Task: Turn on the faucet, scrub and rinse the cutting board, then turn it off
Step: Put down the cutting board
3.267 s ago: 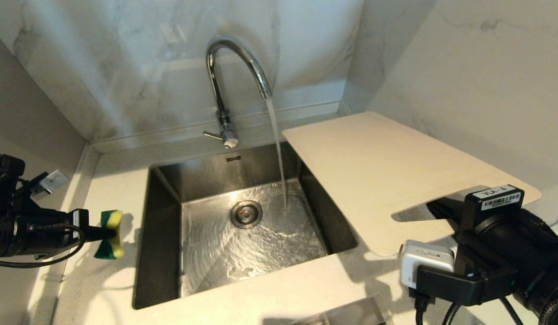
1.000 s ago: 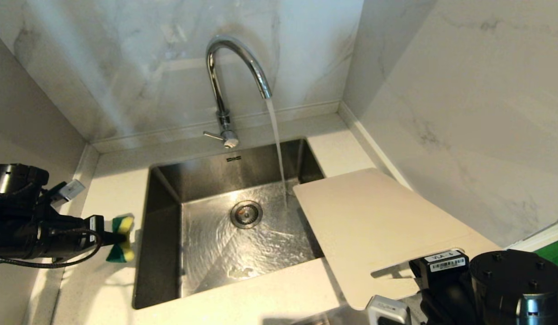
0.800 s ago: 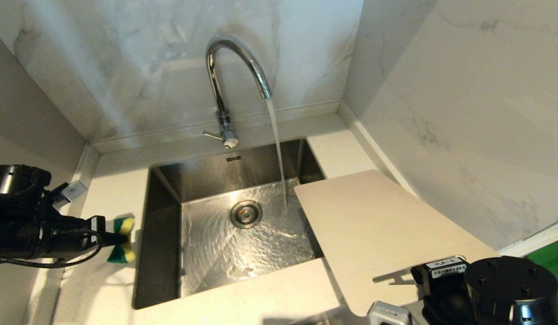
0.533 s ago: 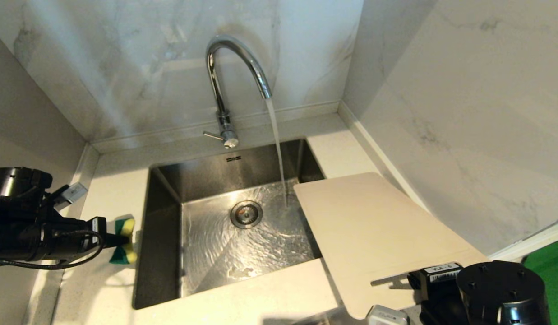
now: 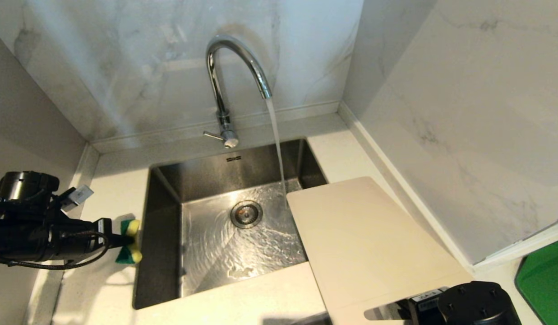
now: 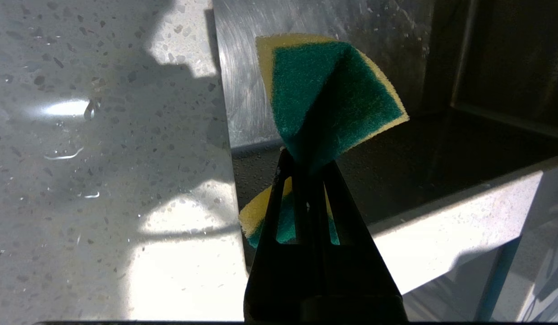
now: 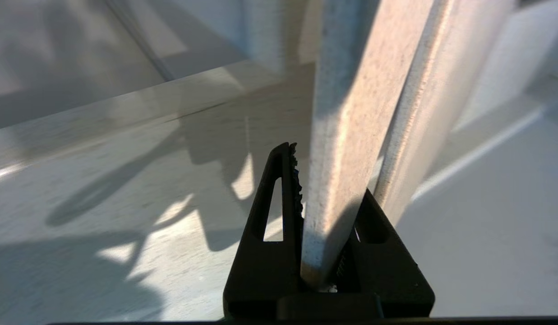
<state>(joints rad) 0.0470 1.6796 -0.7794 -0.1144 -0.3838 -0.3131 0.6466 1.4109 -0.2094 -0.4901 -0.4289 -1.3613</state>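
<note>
The chrome faucet is running, and a thin stream falls into the sink. The cream cutting board lies tilted at the right, its far left corner over the sink's right rim, close to the stream. My right gripper is shut on the board's near edge. In the head view the right wrist shows, at the bottom right. My left gripper hovers at the sink's left rim, shut on a folded green-and-yellow sponge. The sponge fans out past the fingers.
The steel sink has a wet floor and a round drain. The faucet's lever points left near its base. A marble wall runs close along the board's right side. A green surface shows at the far right.
The board has come down from its higher, farther position and slid left, so its corner now overhangs the sink. The right arm sank lower in view. The left gripper carried the sponge right to the rim.
</note>
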